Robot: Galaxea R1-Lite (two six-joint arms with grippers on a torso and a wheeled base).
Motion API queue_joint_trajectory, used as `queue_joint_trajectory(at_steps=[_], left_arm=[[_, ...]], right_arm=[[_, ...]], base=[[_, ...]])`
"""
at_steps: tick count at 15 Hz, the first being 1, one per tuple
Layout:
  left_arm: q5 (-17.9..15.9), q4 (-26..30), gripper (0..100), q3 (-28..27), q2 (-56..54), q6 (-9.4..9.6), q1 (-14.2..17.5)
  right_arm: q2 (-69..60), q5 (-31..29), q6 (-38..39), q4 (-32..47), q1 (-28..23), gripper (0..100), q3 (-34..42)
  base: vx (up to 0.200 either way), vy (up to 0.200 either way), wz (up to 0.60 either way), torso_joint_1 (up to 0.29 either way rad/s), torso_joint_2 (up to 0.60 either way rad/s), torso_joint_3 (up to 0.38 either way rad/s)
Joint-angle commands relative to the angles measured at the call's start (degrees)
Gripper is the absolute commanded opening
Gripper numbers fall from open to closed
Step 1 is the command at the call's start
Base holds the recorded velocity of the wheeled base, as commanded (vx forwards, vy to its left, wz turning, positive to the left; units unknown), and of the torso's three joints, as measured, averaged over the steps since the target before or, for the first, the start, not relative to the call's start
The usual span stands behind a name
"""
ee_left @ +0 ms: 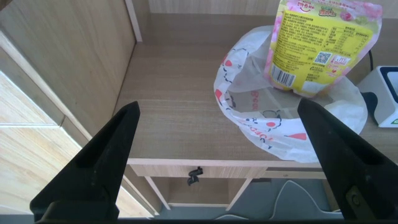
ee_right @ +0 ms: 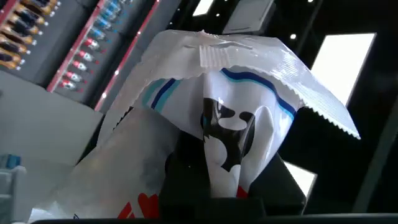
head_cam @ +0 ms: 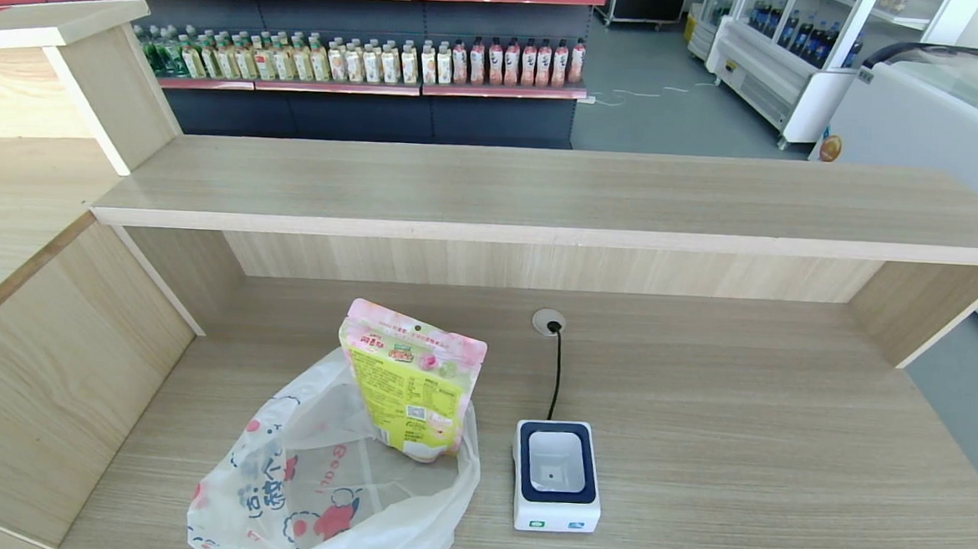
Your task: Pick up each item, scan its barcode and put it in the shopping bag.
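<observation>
At the left, off the counter's [head_cam: 741, 422] near edge, the left gripper [ee_left: 217, 158] hung with its fingers [ee_left: 115, 158] spread wide and nothing between them. Just ahead of it lay the shopping bag [head_cam: 293, 498], mouth open, with a yellow-and-pink pouch [head_cam: 412, 379] standing upright inside at the far side. That item looked done. Just right of the bag sat the scanner [head_cam: 556, 476], window up, its cable running to a grommet behind. The right gripper [ee_right: 214, 186] appeared pressed onto a white packet [ee_right: 236, 81] with blue and black markings, held up against the ceiling. The step in hand was likely scanning this packet. Next it called for turning the barcode toward the window, then lowering the packet into the bag beside the pouch.
</observation>
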Motion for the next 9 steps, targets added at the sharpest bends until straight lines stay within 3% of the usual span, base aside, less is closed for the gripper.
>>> queue_joint_trajectory(at_steps=[1,4,9], left_arm=[[0.0,0.0,100,0.0,0.0,-0.04,0.0],[0.0,0.0,100,0.0,0.0,-0.04,0.0],[0.0,0.0,100,0.0,0.0,-0.04,0.0]], right_arm=[[-10.0,1.6,-7.7,0.2,4.9,0,1.3],[-10.3,2.3,-22.7,0.2,24.1,0,1.5],[1.0,2.0,-35.8,0.2,41.9,0,0.9]], base=[[0.000,0.000,0.00,0.000,0.00,0.000],[0.000,0.000,0.00,0.000,0.00,0.000],[0.000,0.000,0.00,0.000,0.00,0.000]])
